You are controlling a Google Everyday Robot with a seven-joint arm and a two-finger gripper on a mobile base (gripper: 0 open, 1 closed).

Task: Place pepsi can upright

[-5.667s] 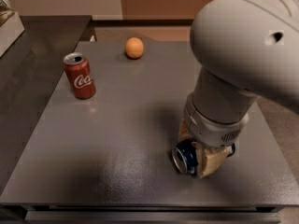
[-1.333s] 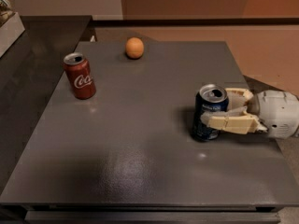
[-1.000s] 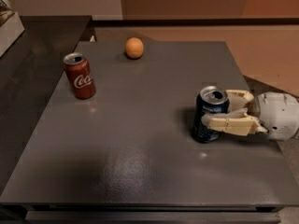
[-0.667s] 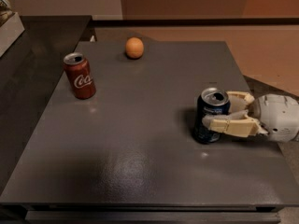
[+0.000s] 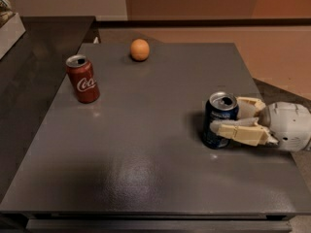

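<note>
The pepsi can [image 5: 217,123] stands upright near the table's [image 5: 146,140] right edge — my gripper [image 5: 228,115] is opening around its sides — and backing away gently, without tipping it, is likely coming next.

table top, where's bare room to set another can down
Widest bare patch: the table's near half, in front of the coke can and pepsi can. Also the middle, between both cans, nearer than the orange. Crowded at the right edge, where the gripper is releasing the pepsi can.

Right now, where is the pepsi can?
In the camera view the pepsi can stands upright near the right edge of the table, the pincer opening around it from the right; the Coca-Cola can and orange sit far off, left rear.
</note>
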